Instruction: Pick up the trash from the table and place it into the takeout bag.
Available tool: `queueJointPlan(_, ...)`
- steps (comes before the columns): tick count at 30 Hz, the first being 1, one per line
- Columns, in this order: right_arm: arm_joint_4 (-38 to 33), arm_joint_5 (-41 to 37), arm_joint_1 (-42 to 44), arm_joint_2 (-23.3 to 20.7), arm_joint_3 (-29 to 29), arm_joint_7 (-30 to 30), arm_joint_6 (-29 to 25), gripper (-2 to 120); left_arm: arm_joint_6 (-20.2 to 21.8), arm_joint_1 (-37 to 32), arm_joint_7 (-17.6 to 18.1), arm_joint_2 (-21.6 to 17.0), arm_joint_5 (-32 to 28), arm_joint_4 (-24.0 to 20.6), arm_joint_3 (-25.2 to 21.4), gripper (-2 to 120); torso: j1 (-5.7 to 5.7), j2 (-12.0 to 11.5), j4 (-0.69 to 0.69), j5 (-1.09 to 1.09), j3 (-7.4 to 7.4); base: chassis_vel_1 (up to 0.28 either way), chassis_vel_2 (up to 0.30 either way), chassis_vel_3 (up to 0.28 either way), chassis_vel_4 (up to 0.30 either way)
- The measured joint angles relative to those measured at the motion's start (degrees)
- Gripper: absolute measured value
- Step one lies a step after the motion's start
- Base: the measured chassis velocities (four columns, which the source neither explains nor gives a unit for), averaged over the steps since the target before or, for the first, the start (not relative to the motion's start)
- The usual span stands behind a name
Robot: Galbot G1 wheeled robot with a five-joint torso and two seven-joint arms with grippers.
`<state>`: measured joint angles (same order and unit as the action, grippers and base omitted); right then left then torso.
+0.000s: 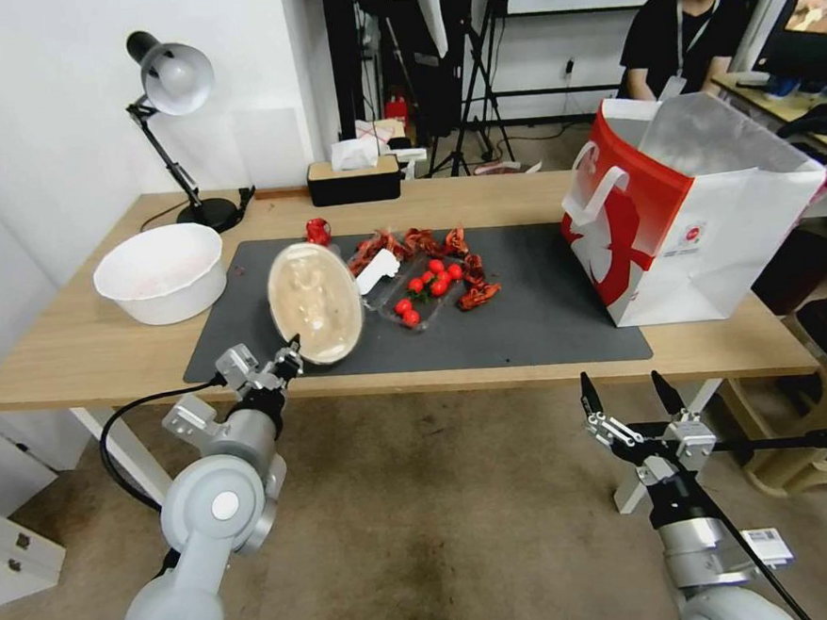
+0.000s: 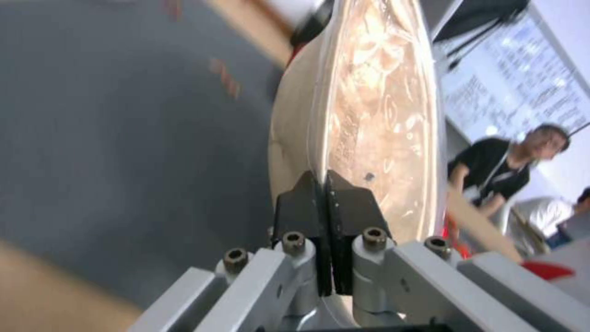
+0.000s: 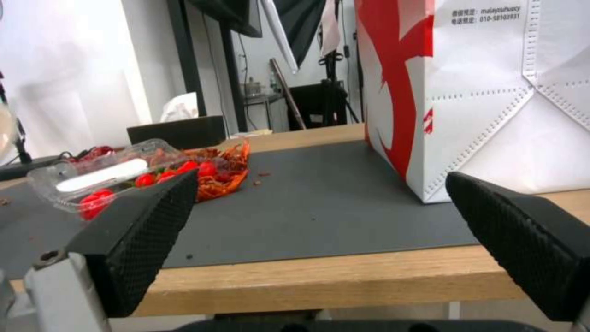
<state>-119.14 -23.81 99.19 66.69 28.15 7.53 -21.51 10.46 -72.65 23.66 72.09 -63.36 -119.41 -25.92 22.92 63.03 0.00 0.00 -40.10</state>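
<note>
In front of the bench (image 1: 77, 352), low and short of its near edge on the robot's right: right end effector (image 1: 627, 389), fingers spread wide, holding nothing, likely parked there to keep out of the working arm's way. At the near left edge of the dark grey mat (image 1: 528, 321): left end effector (image 2: 326, 177), clamped tight on the rim of the round beige bowl (image 1: 316, 303). Bowl lifted off the mat and tipped up on edge, clear cover toward the head camera; pinched by the rim, probably because the body is too broad for the fingers to span. Judged to be mid-carry, with the width of the mat yet to cross before reaching the bag. Farther in, around the middle of the mat: clear tray of cherry tomatoes (image 1: 426, 290), ringed by red scraps, not part of the job. To the left, off the mat: large white bowl (image 1: 161, 271), likewise to be left alone. At the mat's right end: takeout bag (image 1: 710, 233), standing upright with mouth open and silvery lining showing, well placed for dropping things in from above. On its white side, a small red logo, too small to read; up close in the right wrist view, two lines of small grey print, Chinese characters followed by what looks like "malayouhuoy" and a number, apparently 010-58103931. At the back edge: black tissue box (image 1: 354, 177) and desk lamp (image 1: 171, 81).
</note>
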Motion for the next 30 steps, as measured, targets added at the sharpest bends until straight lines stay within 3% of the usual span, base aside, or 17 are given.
queueJointPlan(2, 0.0, 0.1, 0.0, 0.0, 0.0, 0.0, 0.1, 100, -2.7, 0.7, -3.3, -0.9, 2.8, 0.6, 0.0, 0, 0.00, 0.0, 0.00, 0.00, 0.00, 0.000, 0.000, 0.000, 0.000)
queueJointPlan(3, 0.0, 0.1, 0.0, 0.0, 0.0, 0.0, 0.1, 100, -2.7, 0.7, -3.3, -0.9, 2.8, 0.6, 0.0, 0, 0.00, 0.0, 0.00, 0.00, 0.00, 0.000, 0.000, 0.000, 0.000)
queueJointPlan(7, 0.0, 0.2, 0.1, 0.0, 0.0, 0.0, 0.1, 100, -7.5, 3.3, -10.6, -3.6, 11.0, 2.6, 0.9, 0, 0.00, 0.0, 0.00, 0.00, 0.00, 0.000, 0.000, 0.000, 0.000)
queueJointPlan(14, 0.0, 0.3, -0.1, -0.1, -0.4, 0.0, 0.1, 100, -11.2, 9.8, -15.8, -7.8, 18.0, 5.2, 3.5, 0, 0.00, 0.0, 0.01, 0.00, 0.00, 0.000, 0.000, 0.000, 0.000)
queueJointPlan(24, -0.3, 1.7, 0.1, 0.2, -0.5, 0.0, 0.0, 100, -11.7, 23.2, -15.9, -10.0, 19.2, 9.4, 10.4, 0, 0.00, 0.0, 0.01, -0.02, -0.01, 0.000, 0.000, 0.000, 0.000)
queueJointPlan(30, -0.8, 2.4, 0.5, 0.6, -0.4, -0.1, 0.0, 100, -11.6, 26.9, -15.9, -9.4, 19.4, 10.9, 13.0, 0, 0.00, 0.0, -0.01, 0.00, 0.00, 0.000, 0.000, 0.000, 0.000)
